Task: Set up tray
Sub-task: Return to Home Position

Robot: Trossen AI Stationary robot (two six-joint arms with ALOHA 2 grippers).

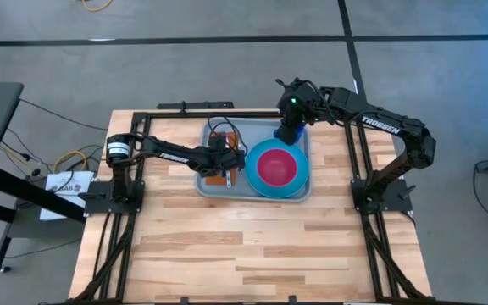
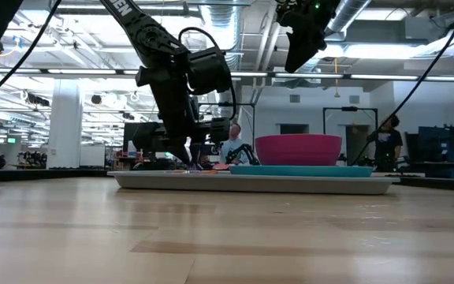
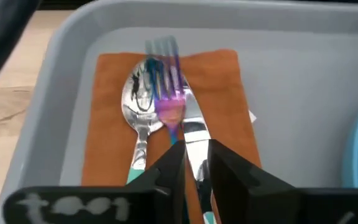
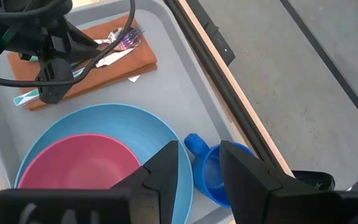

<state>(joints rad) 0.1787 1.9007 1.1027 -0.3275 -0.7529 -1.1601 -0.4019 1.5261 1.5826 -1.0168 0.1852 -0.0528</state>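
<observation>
Your left fingers (image 3: 168, 171) hover slightly spread over the fork (image 3: 166, 68) on the napkin (image 3: 222, 81); right fingers (image 4: 163, 165) gape empty above the cup (image 4: 213, 177). Centred far across the surface (image 1: 227, 246), the tray (image 3: 291, 81) looks fully laid, so head home: lift straight, snagging nothing.

Pale wood-plank table (image 1: 252, 246). Grey-blue tray (image 1: 257, 132) lies flat on its far half, roughly centred. Black metal frame (image 1: 172, 113) edges the tabletop.

Shines bright and even from overhead. Glares off ceiling lights (image 2: 404, 49) in low view. Leaves faint shadows on table (image 1: 252, 246).
</observation>
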